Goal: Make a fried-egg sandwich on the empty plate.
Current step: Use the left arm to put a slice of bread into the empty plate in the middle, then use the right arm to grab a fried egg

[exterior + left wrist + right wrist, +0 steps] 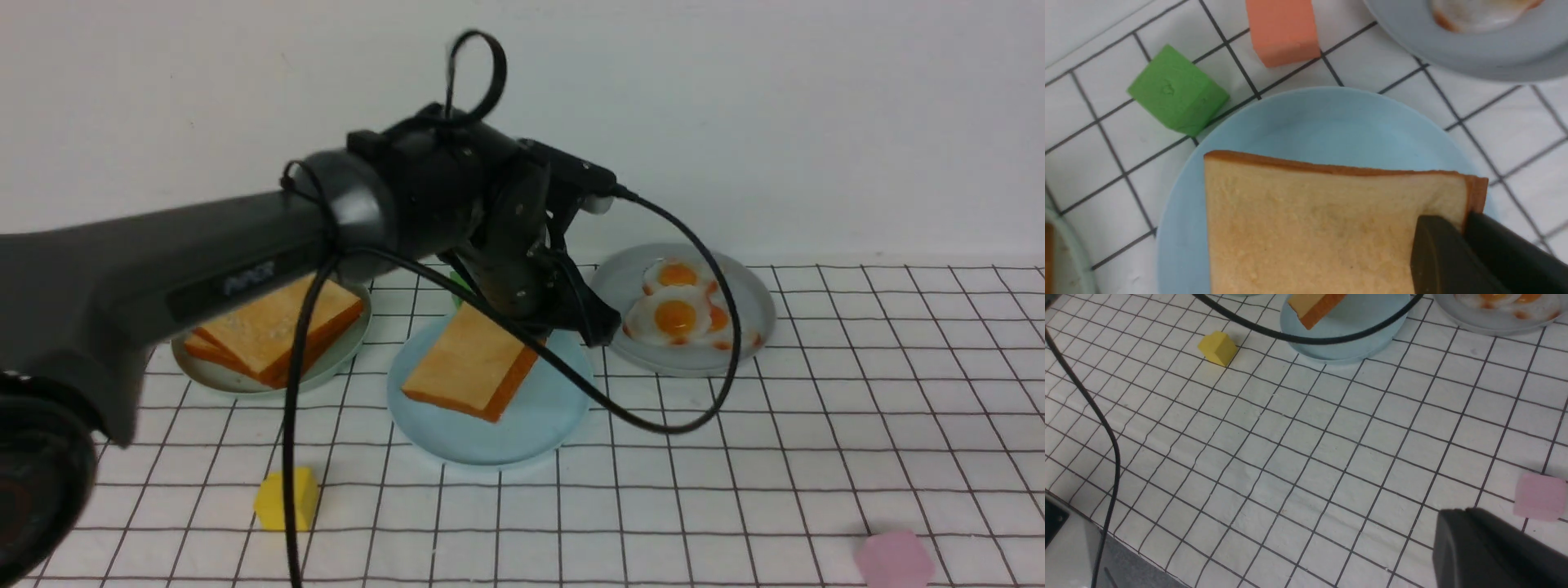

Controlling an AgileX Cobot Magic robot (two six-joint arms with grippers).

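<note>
Toast [469,367]: sq., golden-brown top, darker orange crust

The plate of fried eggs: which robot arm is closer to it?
Left. The left gripper holds a toast slice over the blue plate beside the egg plate; the right gripper sits far off, near the pink block.

One sky-blue plate [531,426], two grey-green plates [212,377] [755,306]. One lone toast slice [469,359], plus a toast stack [269,327] (slices uncountable). At least two fried eggs [676,318] [678,273]. Four blocks [286,498] [894,559] [1177,96] [1284,30] (yellow, pink, green, orange).
</note>
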